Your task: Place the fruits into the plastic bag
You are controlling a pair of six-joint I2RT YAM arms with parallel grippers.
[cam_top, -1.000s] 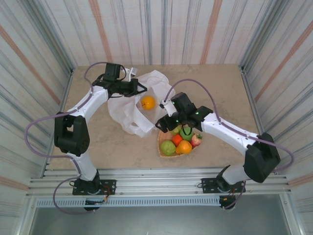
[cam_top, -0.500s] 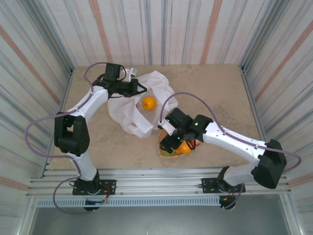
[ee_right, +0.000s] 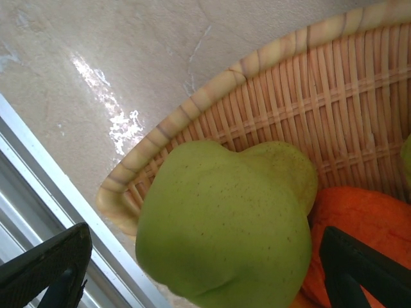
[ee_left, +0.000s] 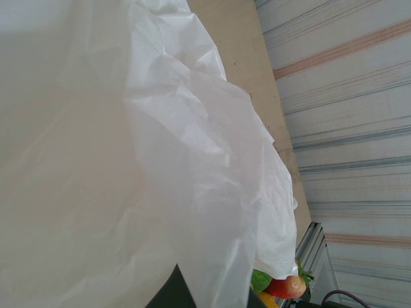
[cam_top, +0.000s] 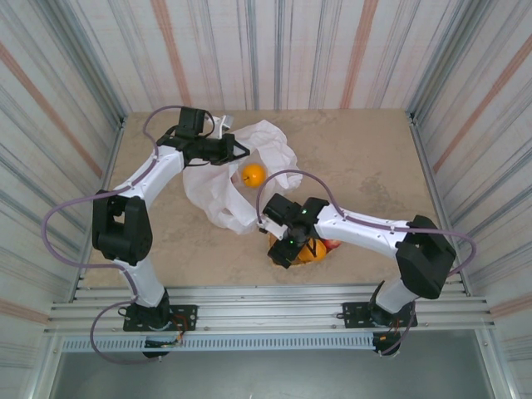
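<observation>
The white plastic bag [cam_top: 218, 193] lies crumpled at the table's middle left, with an orange fruit [cam_top: 253, 174] in its open mouth. My left gripper [cam_top: 236, 150] is shut on the bag's upper edge, and the film [ee_left: 160, 160] drapes over its dark fingers [ee_left: 168, 295]. My right gripper [cam_top: 281, 249] hangs open over the woven tray [ee_right: 308, 90]. A green fruit [ee_right: 225, 224] sits between its two fingers [ee_right: 45, 263] without being squeezed. Beside it lie an orange fruit [ee_right: 363, 212] [cam_top: 312, 249] and a red strawberry [cam_top: 333, 244] [ee_left: 286, 287].
The tray sits close to the table's near edge, where a metal rail [ee_right: 38, 192] runs just beyond its rim. Striped walls enclose the table on three sides. Bare tabletop [cam_top: 366, 158] stretches to the right of the bag.
My right gripper has swung from the tray's far side toward the near left and dropped lower, its open fingers now around the green fruit. The left gripper and bag have stayed put.
</observation>
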